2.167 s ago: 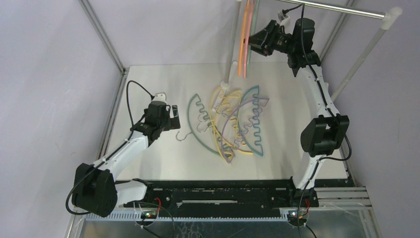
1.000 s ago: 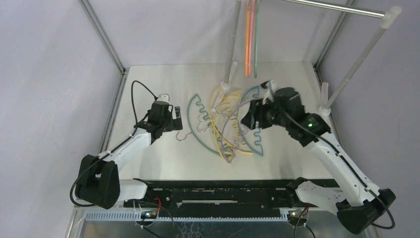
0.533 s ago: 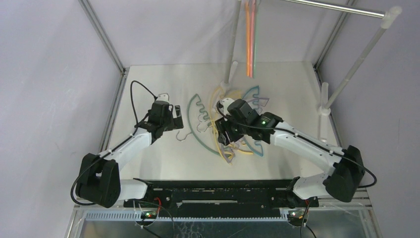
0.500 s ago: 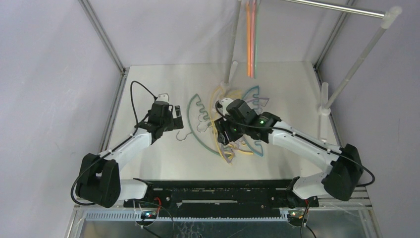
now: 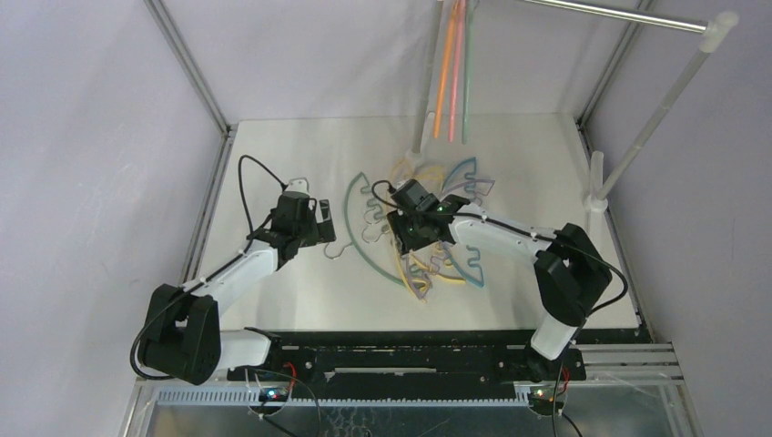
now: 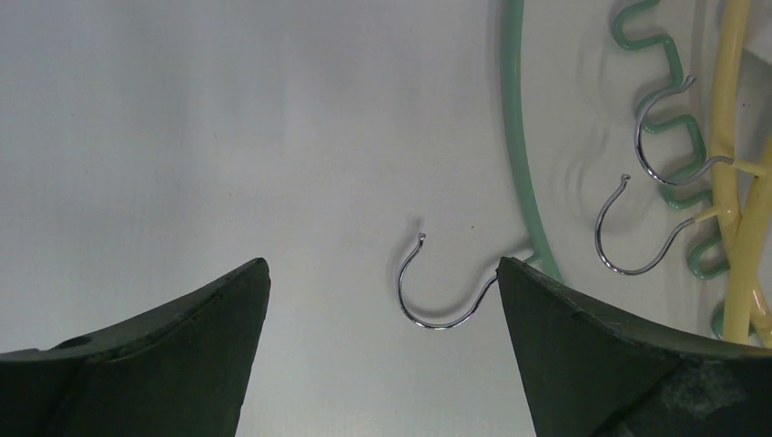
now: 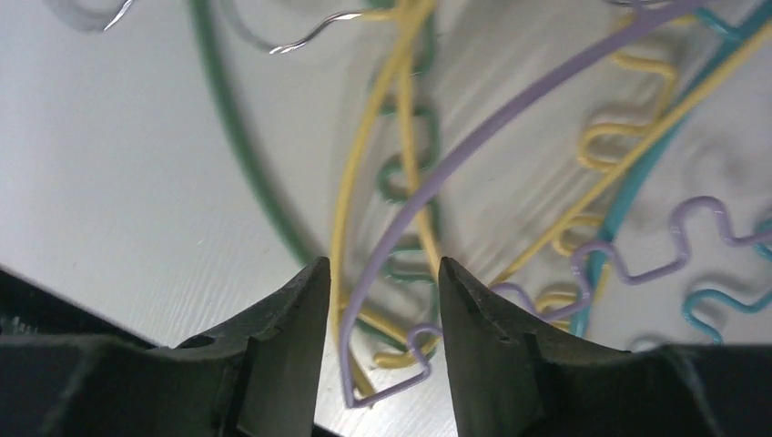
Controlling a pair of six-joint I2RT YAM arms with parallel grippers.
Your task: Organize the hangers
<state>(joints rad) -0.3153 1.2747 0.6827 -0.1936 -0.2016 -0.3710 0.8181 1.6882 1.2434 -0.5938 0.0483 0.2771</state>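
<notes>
A pile of hangers lies mid-table: a green one (image 5: 357, 244) on the left, yellow ones (image 5: 405, 273), a pale purple one (image 5: 421, 293) and a teal one (image 5: 473, 266). Orange, pink and green hangers (image 5: 452, 73) hang from the rack. My left gripper (image 5: 320, 220) is open and empty, with the green hanger's metal hook (image 6: 439, 296) lying between its fingers (image 6: 382, 273). My right gripper (image 5: 411, 238) is open low over the pile. In the right wrist view (image 7: 384, 273) its jaws straddle the purple hanger's end (image 7: 401, 246) and a yellow bar (image 7: 350, 182) without touching them.
The rack's metal bar (image 5: 619, 14) crosses the top right, with a slanted white pole (image 5: 655, 109), its base (image 5: 596, 196) on the table's right side, and another pole (image 5: 428, 82) behind the pile. Frame posts stand at the back corners.
My right arm has come down from the rack and swung left over the pile, jaws now round the purple hanger's end. The hung hangers sway. My left gripper has barely moved.
</notes>
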